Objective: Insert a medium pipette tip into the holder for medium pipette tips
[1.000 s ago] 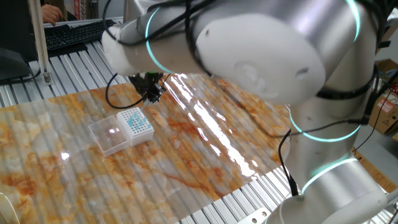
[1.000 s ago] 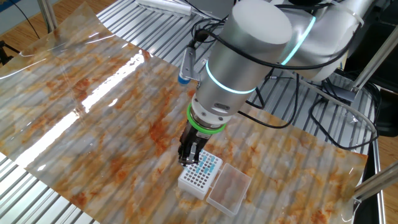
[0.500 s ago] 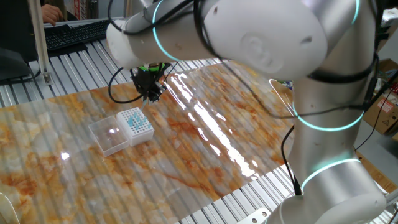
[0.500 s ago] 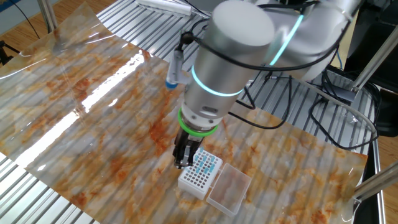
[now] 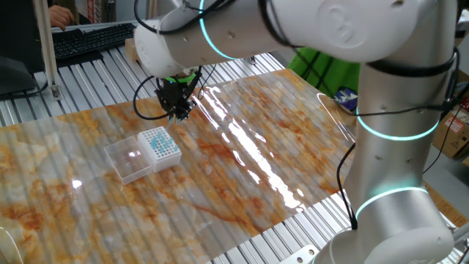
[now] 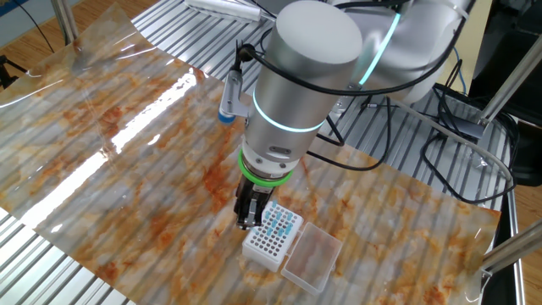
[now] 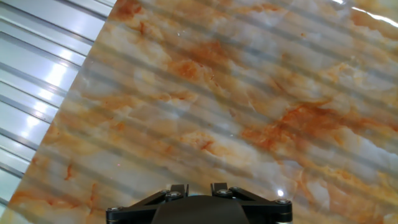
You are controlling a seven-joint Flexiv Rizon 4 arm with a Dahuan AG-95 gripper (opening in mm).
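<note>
The holder for medium pipette tips (image 5: 160, 144) is a small white box with a teal dotted grid on top, resting on the marbled sheet; its clear lid (image 5: 126, 161) lies open beside it. From the other side, the holder (image 6: 273, 235) sits just right of my gripper (image 6: 246, 222). My gripper (image 5: 178, 114) points down, a little above the sheet at the holder's far edge, its dark fingers close together. Teal medium pipette tips show in the holder's grid. In the hand view, the finger bases of my gripper (image 7: 199, 186), marbled sheet and slatted metal table appear.
The marbled sheet (image 5: 242, 169) covers a slatted metal table (image 5: 80, 81). A keyboard (image 5: 88, 37) and an upright post (image 5: 47, 44) stand at the back left. Cables (image 6: 457, 152) lie on the slats behind the arm. The sheet's edge (image 7: 68, 118) runs along the hand view's left.
The arm's upper links have swung aside, clearing the view. The gripper has edged slightly away from the holder's grid and stays low beside it.
</note>
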